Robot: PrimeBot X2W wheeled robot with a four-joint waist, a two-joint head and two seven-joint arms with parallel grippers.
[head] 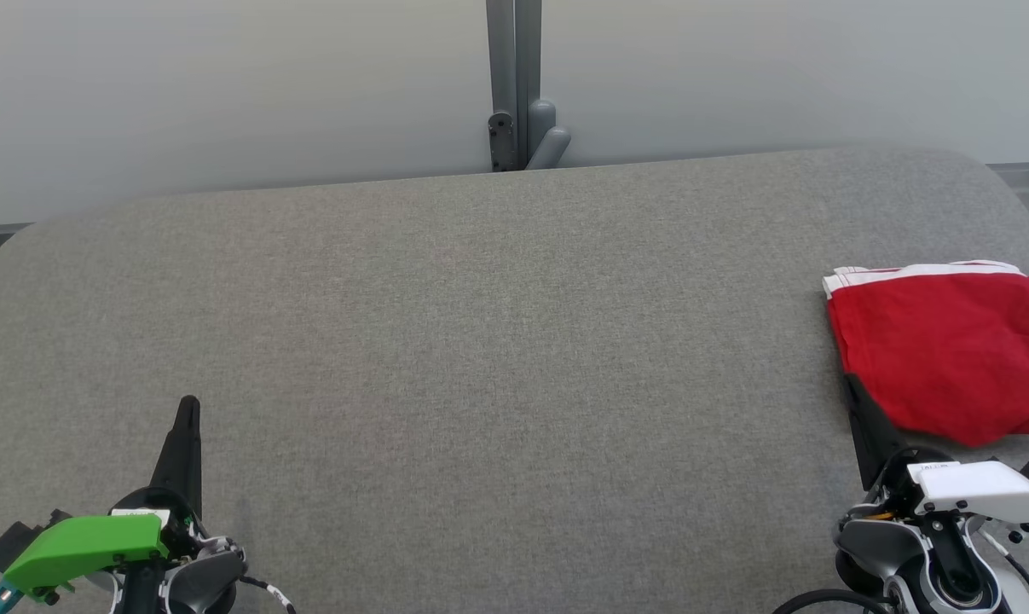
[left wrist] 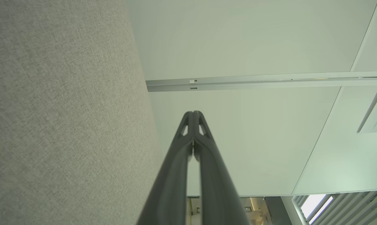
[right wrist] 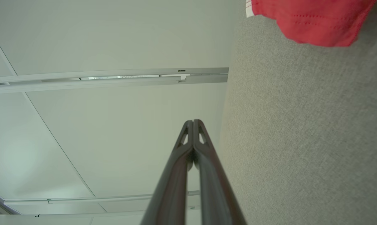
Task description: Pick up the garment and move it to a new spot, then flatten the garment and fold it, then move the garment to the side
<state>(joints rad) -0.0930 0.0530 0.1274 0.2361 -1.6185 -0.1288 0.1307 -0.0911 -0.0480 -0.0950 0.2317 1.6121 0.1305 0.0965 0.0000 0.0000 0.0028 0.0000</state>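
Note:
The garment (head: 949,350) is red with white trim and lies folded at the right edge of the grey fabric table (head: 480,341); its corner also hangs into the top of the right wrist view as the garment (right wrist: 313,22). My right gripper (head: 848,381) sits at the lower right with its tip just beside the garment's near left corner; its fingers are pressed together with nothing held, as my right gripper (right wrist: 193,121) shows. At the lower left my left gripper (head: 188,401) rests over bare table, shut and empty, tips touching in the left wrist view (left wrist: 193,112).
A grey post with a bracket (head: 518,128) stands behind the table's far edge against a pale wall. The table's grey cloth stretches wide between the two grippers. Its rounded corners curve off at the far left and far right.

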